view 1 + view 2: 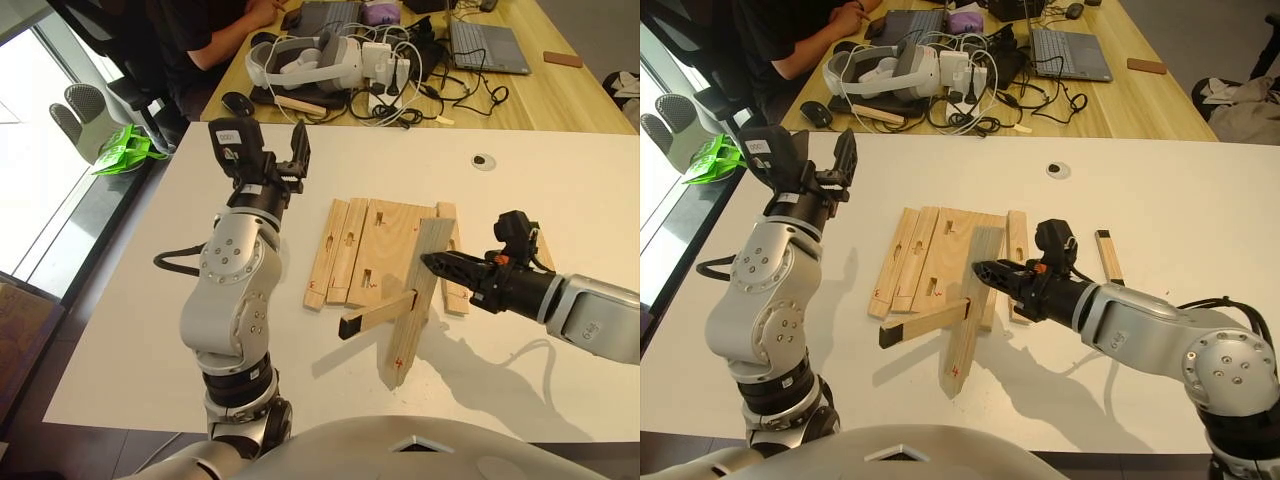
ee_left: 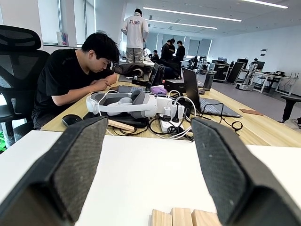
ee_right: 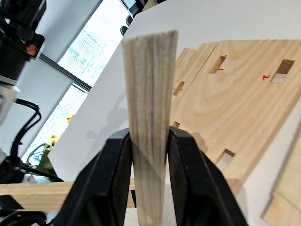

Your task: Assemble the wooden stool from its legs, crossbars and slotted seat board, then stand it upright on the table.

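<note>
Left gripper [image 1: 285, 160]: raised over the left of the worktop [image 1: 560, 190], fingers spread, holding nothing.
Flat legs [image 1: 335, 255]: lying side by side on the worktop, against the seat's left edge.
Seat [image 1: 388, 240]: flat on the worktop, slots facing up.
Crossbar [image 1: 375, 315]: stuck through the held leg, dark end pointing left.
Held leg [image 1: 412, 310]: tilted in front of the seat; whether its lower end touches the worktop, cannot tell.
Right gripper [image 1: 438, 263]: pinching the held leg's upper part.
Spare bar [image 1: 1107, 257]: flat on the worktop, right of the seat.
</note>
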Motion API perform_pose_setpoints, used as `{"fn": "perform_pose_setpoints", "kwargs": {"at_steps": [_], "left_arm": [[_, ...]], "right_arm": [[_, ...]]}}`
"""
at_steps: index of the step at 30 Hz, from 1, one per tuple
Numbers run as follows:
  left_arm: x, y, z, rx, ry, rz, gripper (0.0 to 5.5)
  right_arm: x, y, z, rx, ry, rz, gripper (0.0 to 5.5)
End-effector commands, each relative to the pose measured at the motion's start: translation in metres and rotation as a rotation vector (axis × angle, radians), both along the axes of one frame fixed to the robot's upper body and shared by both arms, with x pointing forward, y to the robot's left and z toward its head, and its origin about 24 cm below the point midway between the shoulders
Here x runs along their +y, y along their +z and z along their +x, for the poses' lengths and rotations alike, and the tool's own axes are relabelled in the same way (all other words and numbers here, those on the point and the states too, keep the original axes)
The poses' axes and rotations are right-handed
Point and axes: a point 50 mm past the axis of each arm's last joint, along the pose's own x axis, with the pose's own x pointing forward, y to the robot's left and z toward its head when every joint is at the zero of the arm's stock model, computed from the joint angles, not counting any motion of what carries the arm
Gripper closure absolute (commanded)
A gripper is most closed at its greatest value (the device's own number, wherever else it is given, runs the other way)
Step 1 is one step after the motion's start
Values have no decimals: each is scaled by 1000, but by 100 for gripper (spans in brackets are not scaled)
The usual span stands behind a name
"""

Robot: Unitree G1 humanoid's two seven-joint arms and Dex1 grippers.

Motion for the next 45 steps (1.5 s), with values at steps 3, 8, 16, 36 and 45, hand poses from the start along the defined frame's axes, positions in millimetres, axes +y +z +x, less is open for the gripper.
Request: {"fn": "perform_pose_setpoints", "kwargs": {"at_steps": [3, 8, 16, 36, 45], "left_arm": [[0, -3, -1, 11, 5, 1, 225], [-1, -5, -2, 21, 0, 7, 225], [1, -8, -7, 32, 23, 9, 225], [-6, -7, -1, 31, -15, 1, 225], [-8, -8, -2, 31, -22, 5, 225]], "right_arm": [[-2, 5, 20, -348, 47, -280, 452], [0, -3, 28, -449, 31, -302, 452], [-2, 38, 40, -356, 28, -15, 452], [56, -24, 41, -465, 88, -117, 452], [39, -16, 77, -801, 13, -274, 452]]}}
